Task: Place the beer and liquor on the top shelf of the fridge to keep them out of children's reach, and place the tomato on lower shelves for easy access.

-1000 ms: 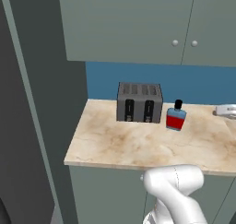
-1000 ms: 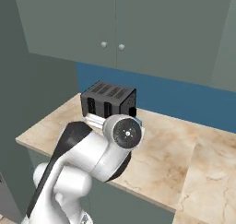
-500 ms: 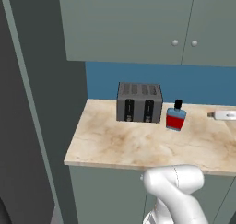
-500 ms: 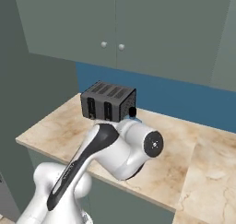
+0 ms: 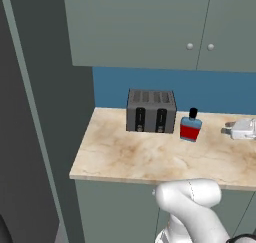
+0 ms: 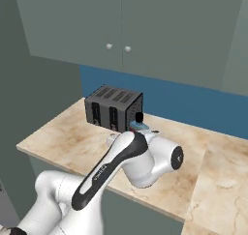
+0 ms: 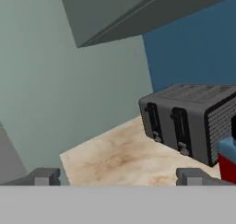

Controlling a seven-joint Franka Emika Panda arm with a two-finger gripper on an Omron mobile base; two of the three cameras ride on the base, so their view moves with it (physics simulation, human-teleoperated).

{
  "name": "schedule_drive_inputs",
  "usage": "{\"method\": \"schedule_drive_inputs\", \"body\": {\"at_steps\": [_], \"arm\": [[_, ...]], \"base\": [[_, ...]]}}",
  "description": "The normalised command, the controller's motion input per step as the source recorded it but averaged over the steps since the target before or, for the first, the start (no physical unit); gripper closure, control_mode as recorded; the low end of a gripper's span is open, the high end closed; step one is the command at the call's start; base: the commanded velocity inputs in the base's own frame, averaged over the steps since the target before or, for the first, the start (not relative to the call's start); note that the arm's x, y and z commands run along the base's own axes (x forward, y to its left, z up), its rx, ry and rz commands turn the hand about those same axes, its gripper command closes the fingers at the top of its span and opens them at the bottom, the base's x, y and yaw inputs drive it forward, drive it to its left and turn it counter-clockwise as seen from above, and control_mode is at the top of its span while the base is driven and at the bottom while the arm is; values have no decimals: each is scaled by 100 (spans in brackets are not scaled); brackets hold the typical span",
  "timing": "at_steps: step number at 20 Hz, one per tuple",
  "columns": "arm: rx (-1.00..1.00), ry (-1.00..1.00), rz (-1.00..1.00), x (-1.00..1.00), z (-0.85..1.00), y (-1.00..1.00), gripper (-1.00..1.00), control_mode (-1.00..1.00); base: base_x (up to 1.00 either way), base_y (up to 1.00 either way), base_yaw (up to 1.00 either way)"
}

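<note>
Currently the liquor stands upright near the back edge of the counter, just beside the right end of the dark toaster, under the grey-green cupboards. Pincer is spread wide with nothing between its tips, hovering over the counter's front part and looking toward the toaster; a blue-and-red corner of the liquor shows at the hand view's right edge.
</note>
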Motion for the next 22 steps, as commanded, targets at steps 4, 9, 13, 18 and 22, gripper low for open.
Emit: {"method": "schedule_drive_inputs", "body": {"at_steps": [4, 9, 13, 18, 22], "arm": [[-4, -32, 6, 21, -35, 0, -100, -100], [-3, -21, 0, 27, -9, 0, -100, -100], [-1, -7, 0, 26, 0, 6, -100, -100], [0, -1, 0, 26, 0, 1, -100, -100], [0, 0, 0, 31, 0, 0, -100, -100]], "base": [[0, 0, 0], [0, 0, 0], [0, 0, 0], [0, 0, 0], [0, 0, 0]]}}
